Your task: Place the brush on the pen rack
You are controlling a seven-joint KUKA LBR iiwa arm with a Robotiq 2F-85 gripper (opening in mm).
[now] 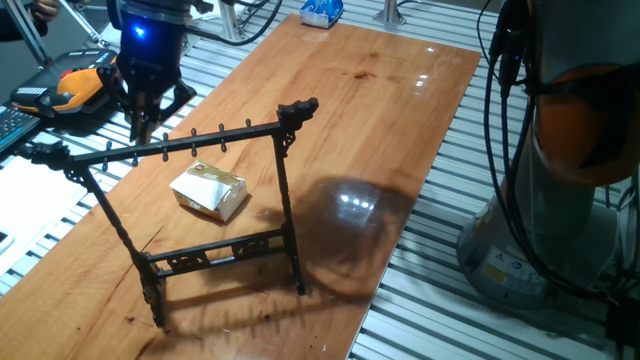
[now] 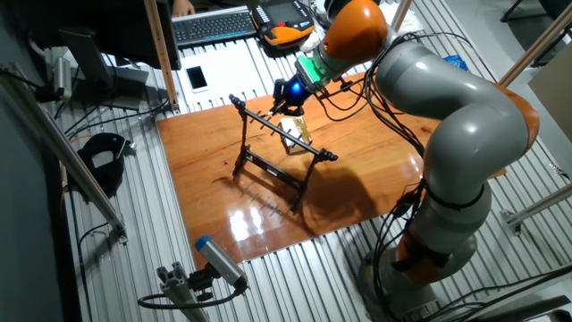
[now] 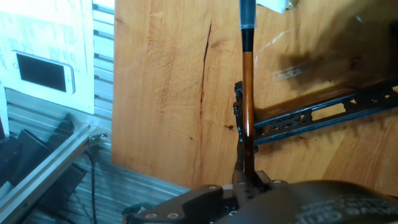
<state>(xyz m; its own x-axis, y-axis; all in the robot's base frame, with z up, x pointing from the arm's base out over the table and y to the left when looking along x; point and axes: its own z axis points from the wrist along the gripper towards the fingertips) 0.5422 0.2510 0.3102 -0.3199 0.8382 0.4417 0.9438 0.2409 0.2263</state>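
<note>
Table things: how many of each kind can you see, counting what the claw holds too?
Pen rack: 1
Brush, held in the claw: 1
Small tan box: 1
Blue packet at the far end: 1
Total: 4

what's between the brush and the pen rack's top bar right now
Nothing visible. The gripper holds the brush just behind the pen rack; the cardboard box lies lower, on the table.
</note>
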